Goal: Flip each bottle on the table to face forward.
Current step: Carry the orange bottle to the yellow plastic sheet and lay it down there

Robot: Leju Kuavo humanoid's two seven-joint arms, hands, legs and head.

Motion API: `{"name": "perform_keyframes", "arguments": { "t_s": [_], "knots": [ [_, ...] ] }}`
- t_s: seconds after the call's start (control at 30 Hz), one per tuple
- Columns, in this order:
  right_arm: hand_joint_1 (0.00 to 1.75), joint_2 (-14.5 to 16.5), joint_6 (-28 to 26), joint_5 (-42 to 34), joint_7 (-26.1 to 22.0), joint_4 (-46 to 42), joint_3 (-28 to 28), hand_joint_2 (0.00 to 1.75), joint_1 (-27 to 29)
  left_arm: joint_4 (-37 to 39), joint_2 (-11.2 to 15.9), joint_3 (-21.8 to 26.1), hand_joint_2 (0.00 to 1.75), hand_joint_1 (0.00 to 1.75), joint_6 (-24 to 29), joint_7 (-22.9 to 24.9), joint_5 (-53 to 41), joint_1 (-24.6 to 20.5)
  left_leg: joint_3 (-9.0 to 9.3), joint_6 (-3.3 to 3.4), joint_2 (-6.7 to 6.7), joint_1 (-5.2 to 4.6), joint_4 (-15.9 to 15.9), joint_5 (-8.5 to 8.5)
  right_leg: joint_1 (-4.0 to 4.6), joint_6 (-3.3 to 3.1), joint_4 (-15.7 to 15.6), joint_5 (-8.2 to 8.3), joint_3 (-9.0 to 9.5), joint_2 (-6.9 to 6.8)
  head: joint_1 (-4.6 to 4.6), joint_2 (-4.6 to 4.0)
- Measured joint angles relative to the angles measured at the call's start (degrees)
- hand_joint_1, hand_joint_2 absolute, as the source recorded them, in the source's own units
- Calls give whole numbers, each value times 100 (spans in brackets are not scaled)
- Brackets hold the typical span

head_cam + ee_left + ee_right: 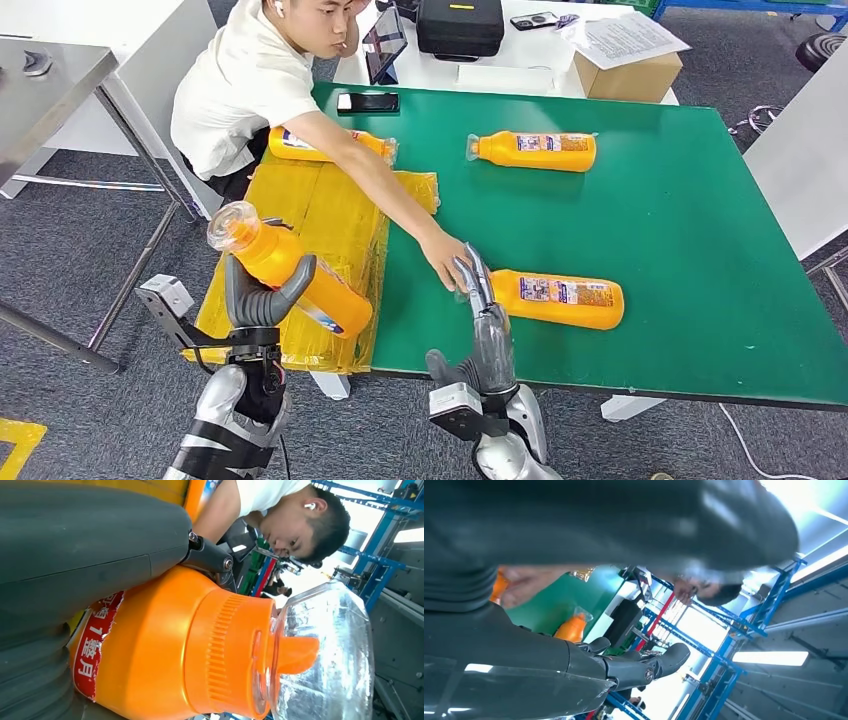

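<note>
Head view showed the left hand (pixel 262 292) gripping an orange bottle (pixel 300 278) around its body, off the bench (pixel 700 240). Right hand (pixel 480 290), fingers straight and holding nothing, reached toward another bottle (pixel 565 299) beside a person's hand (pixel 443 258). Smooth rigid plastic, likely slippery; mid-body grips seemed best.

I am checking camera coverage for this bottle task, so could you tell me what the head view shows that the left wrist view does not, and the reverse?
Head view alone: the green table, two orange bottles lying on it, one far and one near, a third bottle by the person's arm, the right hand and the person's hand at the near bottle.

Left wrist view alone: the held bottle's ribbed orange cap, clear cover and red label up close.

Both: the left hand gripping the held bottle, and the person.
</note>
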Motion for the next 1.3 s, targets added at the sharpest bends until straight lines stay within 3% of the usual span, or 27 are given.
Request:
{"name": "perform_keyframes", "arguments": {
  "t_s": [0.1, 0.17, 0.23, 0.33, 0.43, 0.8, 0.97, 1.3],
  "knots": [
    [0, 70, -143, 259, -1, -345, -242, 0, 172, 128, 66, -20, 175, 175, 1345, -230, -1745, -124, 0, 0, -3, 0, 0, 1, 0, 0, 0, 0, -1, -4, 1, 0],
    [0, 180, -180, 432, -2, -760, -559, 87, 345, 381, 156, -97, 175, 175, 2216, -95, -3447, -280, 0, 1, -9, 0, 0, 1, 0, 0, 0, 0, 0, -10, 0, 0],
    [0, 312, -191, 515, -4, -1228, -971, 175, 482, 742, 248, -205, 175, 175, 2519, 265, -4896, -431, 0, 2, -10, 0, 0, 2, 0, 0, 0, 0, 1, -13, 1, 0],
    [0, 450, -204, 524, -5, -1777, -1517, 175, 583, 1337, 343, -408, 175, 175, 2401, 893, -6416, -617, 0, 2, -5, -1, 0, 2, -2, 0, 0, 0, 0, -9, 2, 0],
    [0, 517, -209, 516, -5, -2113, -1837, 175, 643, 1858, 394, -576, 175, 175, 2270, 1268, -7210, -770, 1, 2, -3, -5, 1, 2, -5, 0, 0, 2, 0, -8, 1, 0],
    [0, 588, -210, 507, -5, -2499, -2167, 175, 712, 2492, 465, -742, 175, 175, 2224, 1394, -7388, -971, 0, 2, -2, -4, 0, 2, -4, 1, 1, 1, -1, -9, 0, 0],
    [0, 604, -210, 556, -5, -2518, -2178, 175, 712, 2782, 480, -833, 175, 175, 1871, 1668, -7994, -1146, 0, 2, -3, -5, 0, 3, -5, 1, 1, 1, 1, -9, 0, 0],
    [0, 605, -210, 556, -5, -2518, -2176, 175, 711, 2810, 482, -842, 175, 175, 1846, 1684, -8044, -1161, 0, 2, -3, -5, 0, 3, -5, 1, 1, 1, 1, -9, 0, 0]
  ]
}}
